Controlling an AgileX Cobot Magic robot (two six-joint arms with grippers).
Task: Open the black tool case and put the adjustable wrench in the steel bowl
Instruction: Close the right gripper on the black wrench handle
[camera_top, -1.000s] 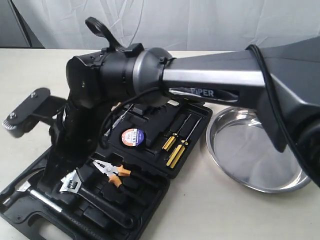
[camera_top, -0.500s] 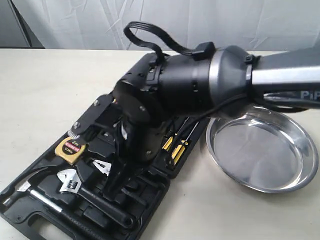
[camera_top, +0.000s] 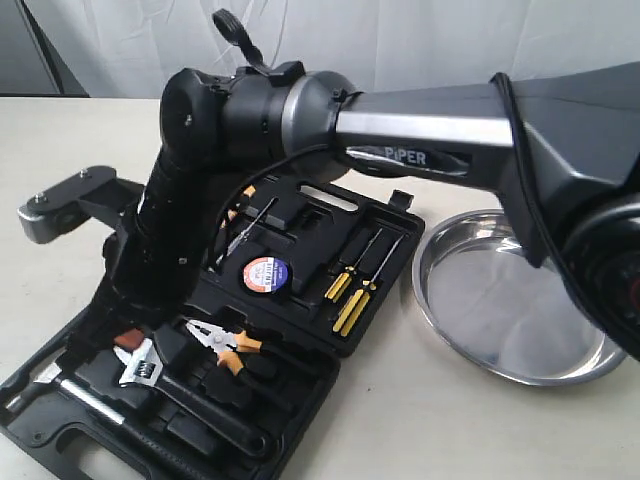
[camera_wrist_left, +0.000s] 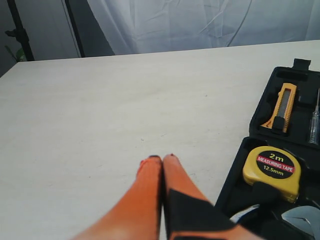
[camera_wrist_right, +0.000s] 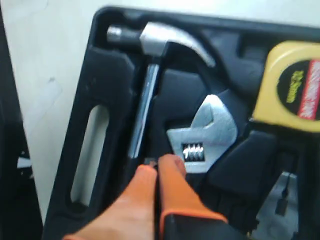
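Observation:
The black tool case (camera_top: 300, 395) lies open on the table. The adjustable wrench (camera_top: 140, 366) rests in its slot at the case's left end, its silver head (camera_wrist_right: 202, 132) upward in the tray. My right gripper (camera_wrist_right: 157, 165) is shut and empty, its orange fingertips (camera_top: 128, 339) in the air above the wrench. The steel bowl (camera_top: 515, 300) sits empty to the right of the case. Over bare table beside the case, my left gripper (camera_wrist_left: 162, 159) is shut on nothing; it does not show in the exterior view.
A hammer (camera_wrist_right: 150, 75) lies beside the wrench, and a yellow tape measure (camera_wrist_left: 272, 167) on the wrench's other side. Orange-handled pliers (camera_top: 226, 346), screwdrivers (camera_top: 350, 285), a tape roll (camera_top: 265, 272) and a yellow knife (camera_wrist_left: 281, 106) fill the case. The right arm (camera_top: 420, 135) spans the scene.
The right arm swung right over the middle of the case, then came back left. Its shut gripper is above the wrench again and the arm now hides the tape measure.

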